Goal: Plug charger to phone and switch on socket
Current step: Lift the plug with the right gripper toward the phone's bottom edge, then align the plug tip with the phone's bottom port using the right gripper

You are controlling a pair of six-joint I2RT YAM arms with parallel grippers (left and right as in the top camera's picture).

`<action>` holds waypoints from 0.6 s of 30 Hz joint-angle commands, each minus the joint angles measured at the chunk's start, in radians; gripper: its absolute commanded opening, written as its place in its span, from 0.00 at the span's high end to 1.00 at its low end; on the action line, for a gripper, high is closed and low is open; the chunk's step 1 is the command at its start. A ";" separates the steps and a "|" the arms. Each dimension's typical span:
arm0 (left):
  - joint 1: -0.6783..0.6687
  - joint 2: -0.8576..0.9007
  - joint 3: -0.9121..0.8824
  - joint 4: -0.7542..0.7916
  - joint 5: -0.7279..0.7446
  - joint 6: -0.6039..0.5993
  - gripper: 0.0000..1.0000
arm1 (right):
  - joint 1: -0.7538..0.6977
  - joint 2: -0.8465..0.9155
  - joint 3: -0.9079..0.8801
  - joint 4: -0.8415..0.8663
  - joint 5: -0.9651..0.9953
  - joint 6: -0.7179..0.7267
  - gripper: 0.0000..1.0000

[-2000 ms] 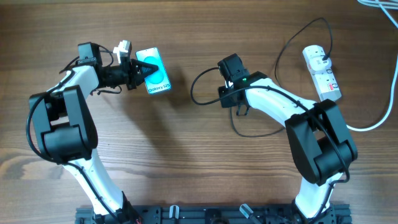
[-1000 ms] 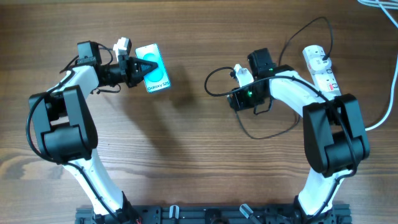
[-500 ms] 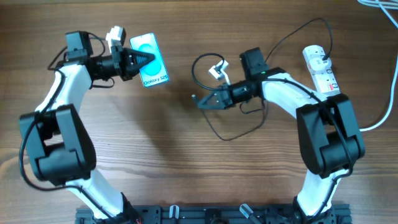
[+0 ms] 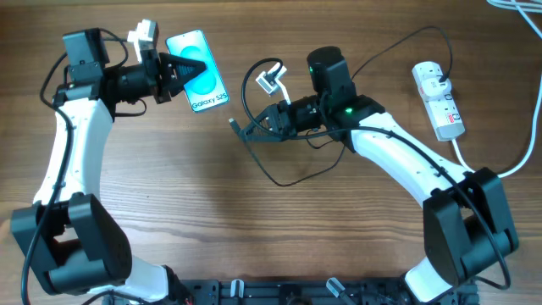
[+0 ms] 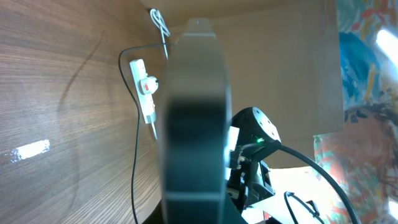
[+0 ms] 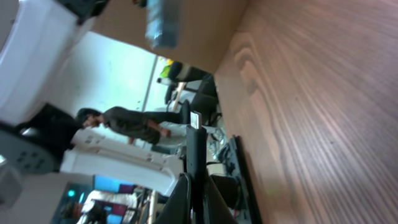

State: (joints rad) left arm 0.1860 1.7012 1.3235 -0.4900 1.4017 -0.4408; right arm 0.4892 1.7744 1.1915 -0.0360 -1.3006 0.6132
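My left gripper (image 4: 186, 69) is shut on the phone (image 4: 200, 71), whose cyan screen faces up at the far left. In the left wrist view the phone (image 5: 193, 118) is a dark blurred bar seen edge-on, rising from the gripper (image 5: 193, 214). My right gripper (image 4: 253, 131) is shut on the charger just behind its silvery plug tip (image 4: 233, 124), which points left, a short gap right of the phone. The black cable (image 4: 281, 181) loops back to the white adapter (image 4: 441, 83) in the socket (image 4: 440, 102). The right wrist view shows the plug end (image 6: 194, 146) between the gripper (image 6: 198, 196) fingers.
The socket's thick white cord (image 4: 501, 174) runs off the right edge. More white cables (image 4: 518, 12) cross the top right corner. The left wrist view shows the socket (image 5: 145, 93) and the right arm (image 5: 256, 134) beyond the phone. Both arm bases stand at the table's near edge.
My left arm has carried the phone almost straight up. The right arm has swung left with the charger plug, dragging the cable loop toward the phone.
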 commanded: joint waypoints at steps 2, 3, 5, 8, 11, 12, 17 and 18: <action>-0.056 -0.014 0.002 0.004 -0.063 -0.037 0.96 | 0.058 -0.021 0.011 0.036 0.067 0.019 0.96; -0.061 -0.014 0.002 0.008 -0.073 -0.039 0.96 | 0.070 -0.027 0.012 0.039 0.077 0.018 0.96; -0.061 -0.014 0.002 0.012 -0.072 -0.039 0.96 | 0.080 -0.042 0.012 0.037 0.092 0.019 0.96; -0.060 -0.014 0.002 0.020 -0.071 -0.039 0.96 | 0.079 -0.056 0.012 0.049 0.098 0.027 0.96; -0.060 -0.014 0.002 0.045 -0.062 -0.039 0.96 | 0.070 -0.056 0.012 0.080 0.089 0.050 0.96; -0.060 -0.014 0.002 0.055 -0.049 -0.039 0.96 | 0.067 -0.056 0.012 0.089 0.090 0.063 0.96; -0.054 -0.014 0.002 0.087 0.044 -0.039 0.96 | 0.052 -0.056 0.012 0.134 0.090 0.104 0.96; -0.051 -0.014 0.002 0.087 0.048 -0.039 0.96 | 0.051 -0.056 0.012 0.151 0.090 0.121 0.96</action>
State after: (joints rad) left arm 0.1253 1.7016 1.3235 -0.4114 1.3666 -0.4778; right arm 0.5453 1.7458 1.1915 0.0845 -1.2125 0.6903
